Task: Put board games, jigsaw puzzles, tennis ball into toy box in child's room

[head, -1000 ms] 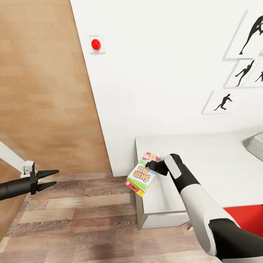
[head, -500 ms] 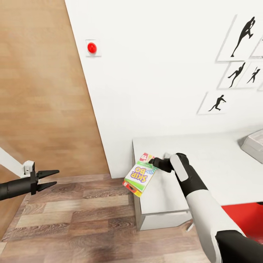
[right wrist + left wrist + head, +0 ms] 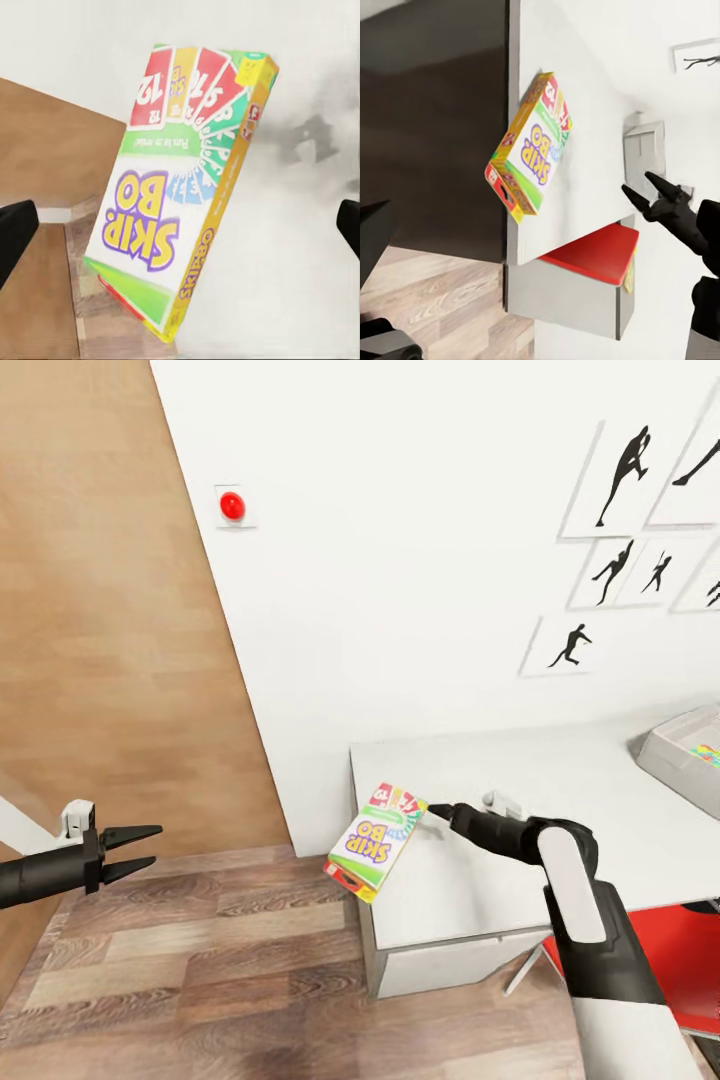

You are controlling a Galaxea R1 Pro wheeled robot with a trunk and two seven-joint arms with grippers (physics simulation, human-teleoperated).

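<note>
As the right gripper (image 3: 437,815) draws back open, the SKIP BO box (image 3: 373,841) sits just ahead, overhanging the table (image 3: 470,880) edge. Left wrist view: apparently released, tilted. Left gripper (image 3: 145,848) idles open, well apart; toy box (image 3: 668,755) awaits.

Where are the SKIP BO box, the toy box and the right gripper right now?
SKIP BO box (image 3: 372,842): head view, on its printed face, at the table's corner.
Toy box (image 3: 676,753): head view, on its pale grey near wall.
Right gripper (image 3: 436,812): head view, between its fingertips, beside the SKIP BO box's edge.
</note>
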